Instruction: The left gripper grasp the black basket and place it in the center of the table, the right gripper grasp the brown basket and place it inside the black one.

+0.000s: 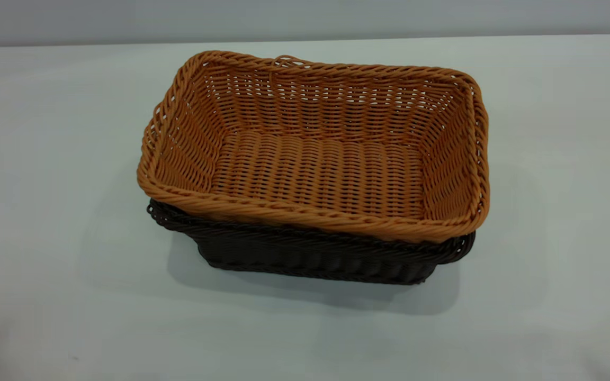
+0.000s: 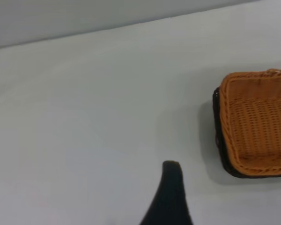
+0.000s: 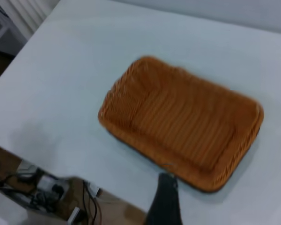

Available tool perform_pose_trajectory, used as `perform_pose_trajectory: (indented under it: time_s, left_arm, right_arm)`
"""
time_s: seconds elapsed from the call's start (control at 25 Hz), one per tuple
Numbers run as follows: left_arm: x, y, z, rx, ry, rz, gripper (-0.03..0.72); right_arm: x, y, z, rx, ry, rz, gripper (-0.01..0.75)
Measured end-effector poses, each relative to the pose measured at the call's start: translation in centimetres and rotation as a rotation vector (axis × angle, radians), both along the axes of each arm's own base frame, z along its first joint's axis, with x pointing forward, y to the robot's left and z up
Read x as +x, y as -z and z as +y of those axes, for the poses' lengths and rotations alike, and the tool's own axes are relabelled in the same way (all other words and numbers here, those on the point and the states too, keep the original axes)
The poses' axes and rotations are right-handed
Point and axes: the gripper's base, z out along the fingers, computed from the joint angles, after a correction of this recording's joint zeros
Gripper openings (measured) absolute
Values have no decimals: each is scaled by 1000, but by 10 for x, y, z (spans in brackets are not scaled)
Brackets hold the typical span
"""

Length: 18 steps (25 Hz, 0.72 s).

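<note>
The brown basket (image 1: pixel 315 159) sits nested inside the black basket (image 1: pixel 315 259) at the middle of the table (image 1: pixel 45 185). Only the black basket's rim and near wall show beneath it. The brown basket's small loop is on its far rim. Neither gripper shows in the exterior view. In the left wrist view, one dark finger (image 2: pixel 171 192) of the left gripper (image 2: pixel 220 206) shows above bare table, well apart from the stacked baskets (image 2: pixel 257 122). In the right wrist view, one finger (image 3: pixel 165 197) of the right gripper (image 3: pixel 201 206) shows above the table near the brown basket's (image 3: pixel 182 126) rim, holding nothing.
The table edge (image 3: pixel 33 150) shows in the right wrist view, with cables and gear (image 3: pixel 42 187) on the floor beyond it. A grey wall (image 1: pixel 305 18) stands behind the table's far edge.
</note>
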Motion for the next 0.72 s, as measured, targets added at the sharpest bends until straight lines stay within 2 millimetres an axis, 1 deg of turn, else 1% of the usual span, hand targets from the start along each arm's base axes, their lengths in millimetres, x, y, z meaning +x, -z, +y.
perform_pose_trajectory:
  time_s: [0.08,0.24,0.36,0.48,0.56,0.64,0.72]
  left_arm:
    - [-13,9,0,-15,-13,5,579]
    - [-44,36,1,-19,-16,17,579]
    - [-70,60,2,-21,-17,12,579]
    - [-94,84,3,-22,-16,-10,579]
    - [-107,102,4,-18,-12,-19,579]
    - [-116,119,4,-11,-6,-22,579]
    - [-123,136,5,-8,-3,-20,579]
  right_arm:
    - [-19,18,-4,0,0,0,584]
    - [-49,53,-10,-5,4,-7,584]
    - [-64,80,-17,-39,26,-17,584]
    - [-73,104,-24,-92,59,-30,584]
    - [-76,121,-28,-124,77,-30,584]
    - [-76,138,-30,-147,97,-41,584]
    - [-75,151,-32,-153,113,-59,584]
